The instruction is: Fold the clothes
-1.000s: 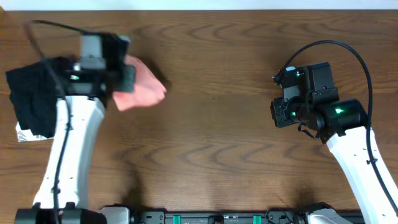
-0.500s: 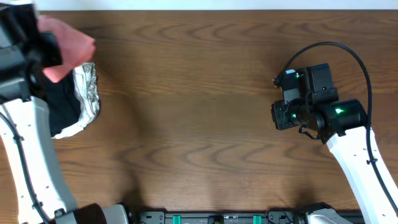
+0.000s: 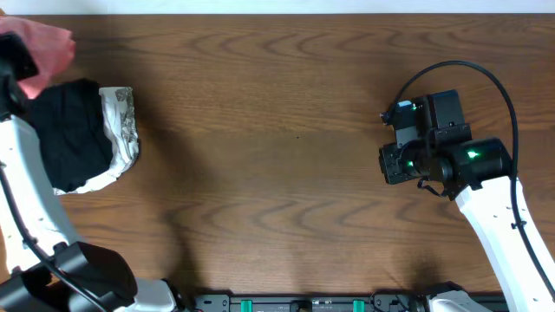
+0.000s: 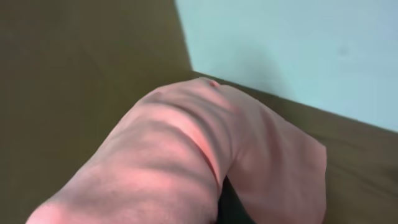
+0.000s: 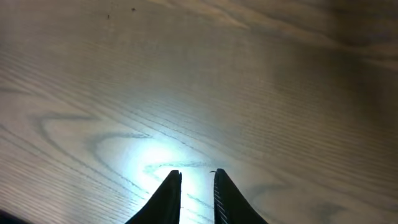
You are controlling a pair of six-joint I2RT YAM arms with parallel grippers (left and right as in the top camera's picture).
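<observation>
left tool (image 3: 19,68) is clamped shut on the salmon-pink thin-fabric t-shirt (image 3: 48,43), which hangs as a bunched bundle over the far left corner of the brown wood-grain table (image 3: 286,130). it sits just beyond the black folded garment (image 3: 74,130), which has the silvery-white patterned folded cloth (image 3: 121,139) showing along its right edge. pink folds fill the left wrist view, so how tidy the bundle is cannot be told. this looks like the stacking step: bring the shirt down squarely over the black garment, let it rest flat, then release slowly, since thin cloth could spring open or slide off. right tool (image 5: 197,175) hovers well apart over bare table, its jaws a narrow slit, holding nothing.
</observation>
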